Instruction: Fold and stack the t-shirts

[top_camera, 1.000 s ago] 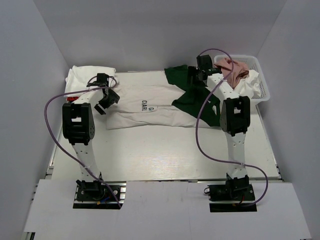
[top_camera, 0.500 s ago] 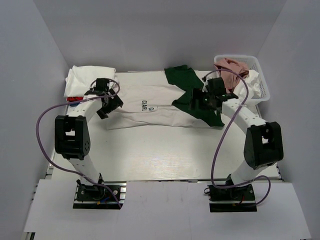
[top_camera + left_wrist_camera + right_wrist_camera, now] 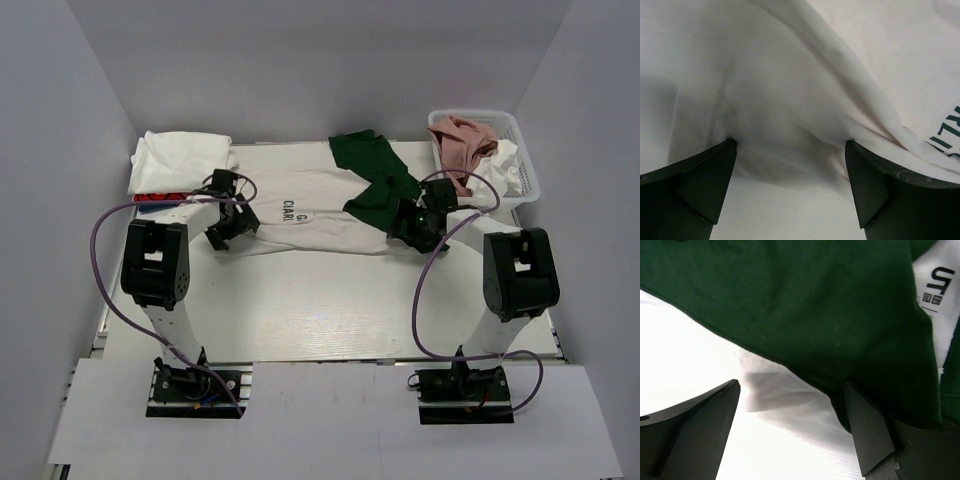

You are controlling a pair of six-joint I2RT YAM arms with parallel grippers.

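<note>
The printed off-white shirt [image 3: 310,215] is spread flat across the table [image 3: 330,300], its long axis running left to right. The left gripper [image 3: 226,228] is set low at its left end and the right gripper [image 3: 408,222] at its right end, so each end is nearest to its own arm. Both pairs of jaws are held wide apart, nothing pinched: white cloth is framed by the left pair, and the edge of the shirt's dark green sleeve [image 3: 372,170], draped over the right end, by the right pair

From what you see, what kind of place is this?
Likely a lab cell for robot laundry folding: white walls enclose a table, two arms are bolted at its edge, tees lie by a basket.
</note>
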